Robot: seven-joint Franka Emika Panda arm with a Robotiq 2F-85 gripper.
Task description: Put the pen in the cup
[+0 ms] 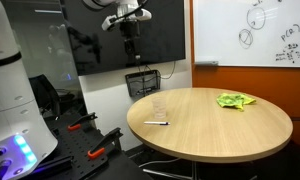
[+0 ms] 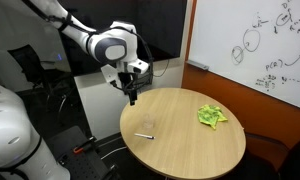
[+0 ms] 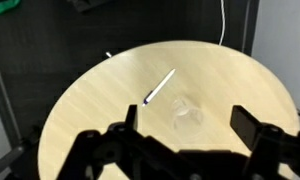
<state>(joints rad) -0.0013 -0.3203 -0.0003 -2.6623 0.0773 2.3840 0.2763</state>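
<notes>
A pen (image 3: 159,86) with a white body and dark tip lies flat on the round wooden table (image 3: 100,100). It also shows in both exterior views (image 1: 156,123) (image 2: 144,135), near the table's edge. A clear plastic cup (image 3: 188,111) stands upright just beside it, faint in both exterior views (image 1: 159,107) (image 2: 150,124). My gripper (image 3: 185,120) is open and empty, high above the table, with the cup showing between its fingers. It also shows in both exterior views (image 1: 129,36) (image 2: 132,92).
A crumpled green cloth (image 1: 234,100) (image 2: 211,116) lies on the far part of the table. A whiteboard (image 1: 252,30) hangs on the wall behind. A black wire basket (image 1: 142,83) stands beyond the table. Red-handled tools (image 1: 82,123) lie on a dark stand.
</notes>
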